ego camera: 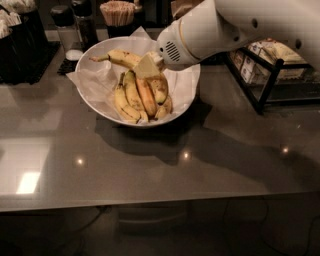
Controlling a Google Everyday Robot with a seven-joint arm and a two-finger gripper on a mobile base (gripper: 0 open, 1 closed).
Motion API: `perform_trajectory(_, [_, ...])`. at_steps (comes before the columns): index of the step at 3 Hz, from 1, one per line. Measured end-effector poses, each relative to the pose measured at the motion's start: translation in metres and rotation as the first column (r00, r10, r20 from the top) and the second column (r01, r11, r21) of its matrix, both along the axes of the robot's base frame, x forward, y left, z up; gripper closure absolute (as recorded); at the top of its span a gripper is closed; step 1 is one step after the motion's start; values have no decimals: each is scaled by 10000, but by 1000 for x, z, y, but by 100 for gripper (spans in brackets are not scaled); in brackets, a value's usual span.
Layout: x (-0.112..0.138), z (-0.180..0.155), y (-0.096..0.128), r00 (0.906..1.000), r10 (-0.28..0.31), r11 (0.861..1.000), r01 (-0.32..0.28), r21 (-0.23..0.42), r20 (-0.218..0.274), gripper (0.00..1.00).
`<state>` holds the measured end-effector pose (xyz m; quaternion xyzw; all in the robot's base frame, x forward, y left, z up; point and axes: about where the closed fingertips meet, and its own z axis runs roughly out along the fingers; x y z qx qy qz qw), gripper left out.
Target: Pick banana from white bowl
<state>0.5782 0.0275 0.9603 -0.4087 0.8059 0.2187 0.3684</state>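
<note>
The white bowl (92, 102), lined with crinkled white paper, stands on the grey table at the back centre. A bunch of shorter bananas (140, 97) lies in it. The single long yellow banana (120, 57) is raised above the bunch, level with the bowl's far rim, its thin stem pointing left. My gripper (147, 66), at the end of the white arm coming from the upper right, is shut on the banana's right end. That end is hidden behind the pale finger pad.
A black holder (20, 45) stands at the back left. Dark-lidded jars (65, 25) and a cup of sticks (119, 12) stand behind the bowl. A black wire rack with packets (272, 65) stands at the right. The table's front edge (150, 202) runs across the bottom.
</note>
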Motion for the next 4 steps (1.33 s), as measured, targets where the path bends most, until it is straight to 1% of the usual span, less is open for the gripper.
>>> perform_trajectory(1, [-16, 8, -12, 9964, 776, 9969, -780, -108, -339, 100])
perform_trajectory(2, [-39, 7, -28, 9884, 1431, 9884, -1401, 583, -508, 100])
perform_trajectory(3, [-62, 14, -59, 9887, 1475, 9718, -1397, 1900, -279, 100])
perform_trajectory(4, [-68, 24, -71, 9918, 1262, 9667, -1187, 2268, -187, 100])
